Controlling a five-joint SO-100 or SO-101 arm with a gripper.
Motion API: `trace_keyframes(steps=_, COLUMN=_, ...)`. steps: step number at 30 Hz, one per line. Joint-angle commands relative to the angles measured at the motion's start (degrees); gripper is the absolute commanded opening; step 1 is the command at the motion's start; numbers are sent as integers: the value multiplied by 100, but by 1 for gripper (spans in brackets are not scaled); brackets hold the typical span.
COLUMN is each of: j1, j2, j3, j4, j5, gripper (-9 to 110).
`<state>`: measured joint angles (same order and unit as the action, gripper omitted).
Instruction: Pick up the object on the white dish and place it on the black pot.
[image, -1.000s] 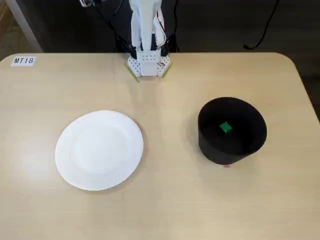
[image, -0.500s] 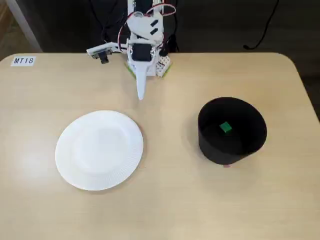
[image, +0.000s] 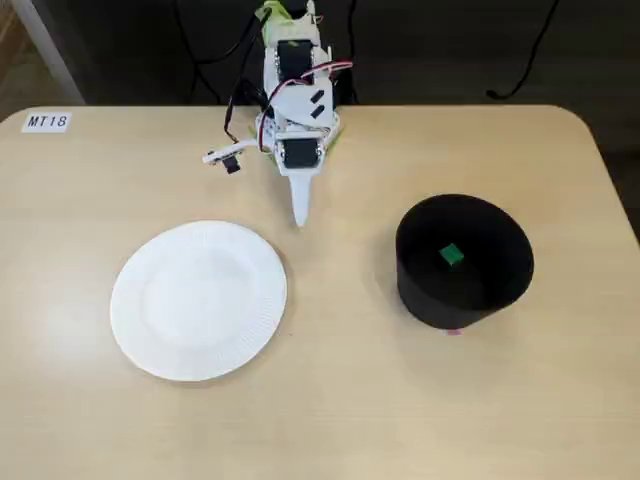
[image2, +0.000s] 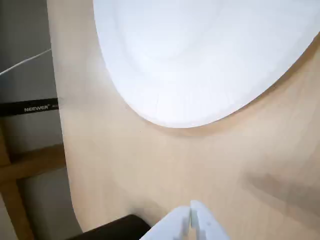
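Fixed view: the green cube (image: 451, 255) lies inside the black pot (image: 463, 262) at right. The white dish (image: 198, 300) sits bare at left. The tool (image: 299, 217), fingers together and holding nothing, points down over the tabletop (image: 330, 400) near the dish's far rim.

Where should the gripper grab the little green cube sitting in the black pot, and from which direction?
Grip the green cube across two opposite flat sides, coming straight down through the black pot's open mouth. The pot's straight walls surround the cube, so a sideways approach looks blocked. The gripper would need to open first.
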<state>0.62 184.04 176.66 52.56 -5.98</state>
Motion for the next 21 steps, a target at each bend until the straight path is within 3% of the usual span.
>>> trace_keyframes(steps=1, j1=-70, j2=677, j3=176, j4=-105, j5=-70, gripper=0)
trace_keyframes(steps=11, j1=-88, j2=677, j3=193, j4=-141, j5=-26, gripper=0)
trace_keyframes(steps=21, j1=-88, j2=677, j3=475, j4=-1011, j5=-246, gripper=0)
